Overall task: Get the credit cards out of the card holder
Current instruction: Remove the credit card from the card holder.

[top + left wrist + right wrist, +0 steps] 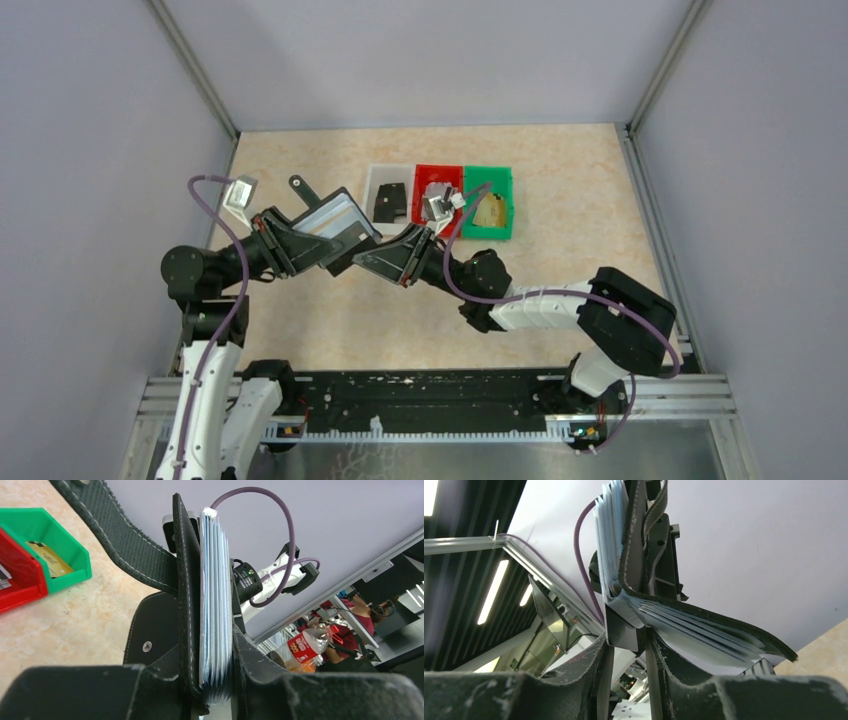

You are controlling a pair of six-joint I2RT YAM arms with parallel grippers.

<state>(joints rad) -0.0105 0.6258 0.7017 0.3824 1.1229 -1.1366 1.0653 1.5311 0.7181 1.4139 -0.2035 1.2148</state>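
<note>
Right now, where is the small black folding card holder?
Top view, left of centre: the card holder is held above the table by the left gripper, just left of the white plastic bin, the right gripper beside it.

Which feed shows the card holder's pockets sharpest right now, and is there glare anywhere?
Left wrist: card holder pocket edges crisp, near fingers blurred. Right wrist: ceiling lights flare at left, pockets smeared. Top external: evenly lit, holder small.

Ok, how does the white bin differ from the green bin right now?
Contents: the white bin holds a black object, while the green bin holds a gold-tan card. Position: the white bin is the left end of the row, the green bin the right end. Both are open-topped and rest on the table.
</note>
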